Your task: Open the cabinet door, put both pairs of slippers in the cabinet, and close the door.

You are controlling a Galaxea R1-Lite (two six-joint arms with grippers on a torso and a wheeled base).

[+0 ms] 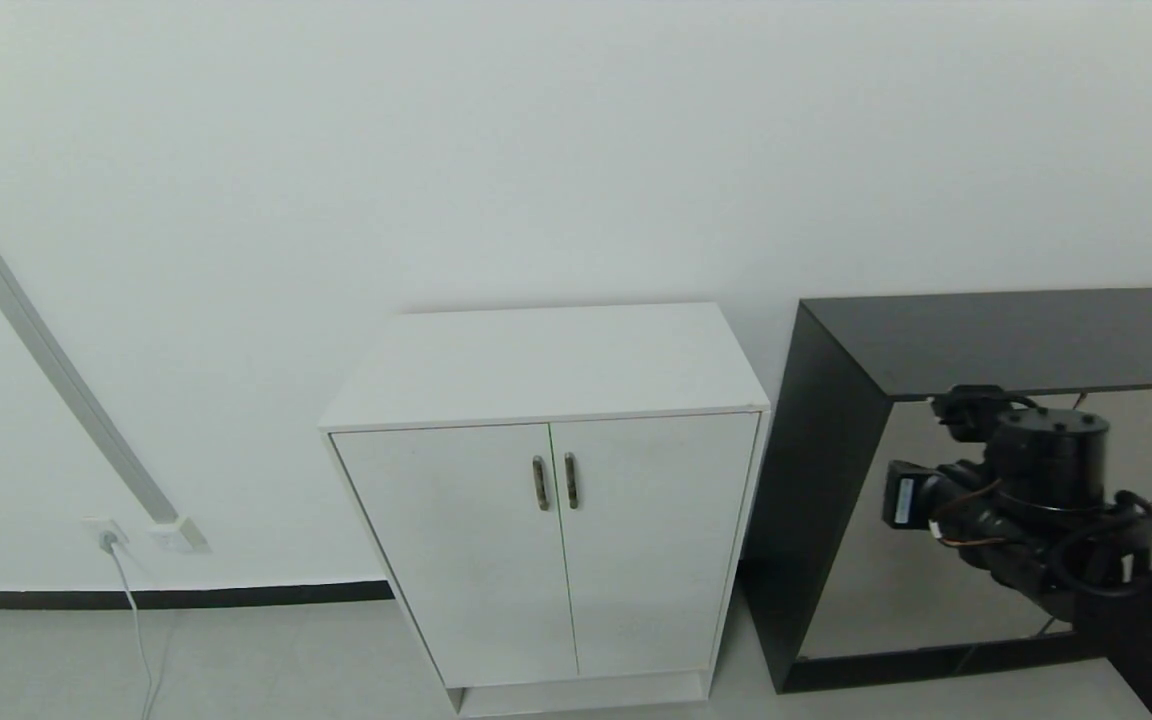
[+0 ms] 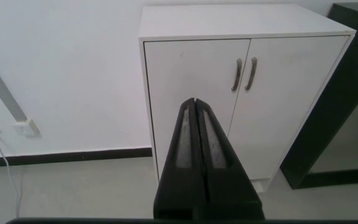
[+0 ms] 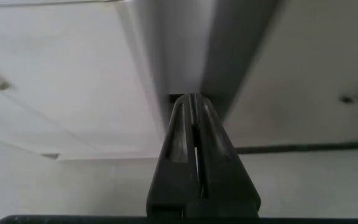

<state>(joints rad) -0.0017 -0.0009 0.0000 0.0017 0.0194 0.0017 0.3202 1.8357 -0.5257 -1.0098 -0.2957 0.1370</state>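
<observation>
Left wrist view: cabinet (image 2: 188, 68) beyond jaws

Count as seen:
- white cabinet (image 1: 546, 365): 1
- cabinet doors: 2, left door (image 1: 451, 550) and right door (image 1: 651, 540)
- handles: 2, one per door, left handle (image 1: 539, 483) and right handle (image 1: 571, 481)
- black unit (image 1: 816, 480): 1
- wall plates: 2, plugged plate (image 1: 104, 528) and second plate (image 1: 179, 537)
- cable (image 1: 136, 620): 1
- wall trunking strip (image 1: 46, 350): 1
- grippers: 2, left gripper (image 2: 195, 102) and right gripper (image 3: 194, 98)
</observation>
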